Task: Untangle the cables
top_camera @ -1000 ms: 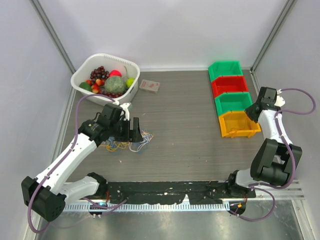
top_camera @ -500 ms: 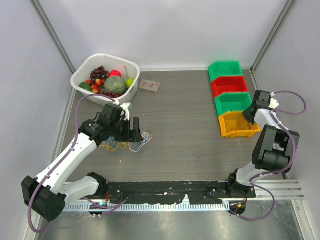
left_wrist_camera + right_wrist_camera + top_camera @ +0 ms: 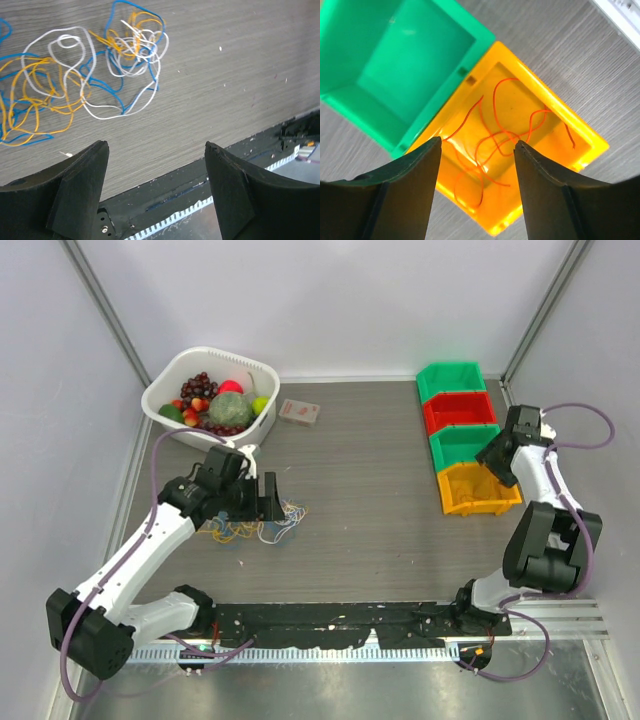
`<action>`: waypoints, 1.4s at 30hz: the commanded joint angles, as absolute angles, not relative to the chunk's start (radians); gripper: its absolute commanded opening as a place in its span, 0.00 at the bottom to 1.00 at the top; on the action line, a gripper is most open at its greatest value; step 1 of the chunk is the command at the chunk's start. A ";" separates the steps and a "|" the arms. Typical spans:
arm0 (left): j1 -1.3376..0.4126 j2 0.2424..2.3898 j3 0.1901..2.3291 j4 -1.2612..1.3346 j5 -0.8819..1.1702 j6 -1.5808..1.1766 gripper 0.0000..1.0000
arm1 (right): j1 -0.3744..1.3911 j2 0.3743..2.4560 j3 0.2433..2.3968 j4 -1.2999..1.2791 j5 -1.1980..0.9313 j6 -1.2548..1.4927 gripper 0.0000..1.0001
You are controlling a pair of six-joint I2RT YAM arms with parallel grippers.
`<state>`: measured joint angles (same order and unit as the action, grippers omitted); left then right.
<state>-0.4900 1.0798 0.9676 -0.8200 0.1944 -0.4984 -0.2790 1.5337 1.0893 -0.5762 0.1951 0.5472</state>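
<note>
Left gripper: the left gripper (image 3: 269, 498) hangs low over the surface (image 3: 380, 500), at the left side, with its fingers spread wide and nothing between them. In the left wrist view (image 3: 156, 146) wood grain shows in the gap, with part of the tangle above it and a black rail below.
Tangle of cables: the tangle of cables (image 3: 134, 46) lies flat on the surface just beyond the left gripper's fingertips, apart from them. From above (image 3: 250, 530) it sits partly under the left gripper.
Colours in the tangle: yellow, blue and white strands loop through each other. One dense knot sits at the far side, and a looser spread of yellow and blue lies to the left of it.
Right gripper: the right gripper (image 3: 496, 454) hovers over the row of bins at the right side of the surface, fingers parted and holding nothing. Its wrist view (image 3: 477, 144) looks straight down into a bin.
Red-orange cables: the red-orange cables (image 3: 492, 136) lie loose on the floor of the yellow bin (image 3: 535, 100), a few thin curls crossing one another.
Yellow bin: nearest of four in the row (image 3: 478, 502), touching a green bin (image 3: 405, 55) behind it.
Other bins: a red bin (image 3: 460, 412) and a second green bin (image 3: 450, 380) stand further back in the same row.
Basket: a white basket (image 3: 163, 383) of fruit stands at the far left corner.
Small box: a small box (image 3: 299, 411) lies just right of the basket.
</note>
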 commanded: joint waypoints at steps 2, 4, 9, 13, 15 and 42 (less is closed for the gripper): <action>-0.434 1.068 1.002 -0.805 0.100 -0.600 0.80 | -0.249 1.381 1.219 -0.767 0.216 0.496 0.68; -0.414 1.057 0.989 -0.805 0.101 -0.629 0.80 | -0.218 1.353 1.236 -0.798 0.236 0.485 0.71; -0.368 1.042 0.918 -0.738 0.167 -0.728 0.76 | 0.120 1.293 1.174 -0.624 0.153 0.489 0.68; -0.333 1.092 0.874 -0.678 0.274 -0.782 0.66 | 0.396 1.424 1.078 -0.311 -0.221 0.638 0.61; -0.333 1.136 0.868 -0.664 0.284 -0.782 0.61 | 0.509 1.514 1.054 -0.151 -0.293 0.710 0.58; -0.196 1.283 0.790 -0.758 0.055 -0.783 0.72 | 0.769 1.530 1.106 -0.463 0.049 0.538 0.01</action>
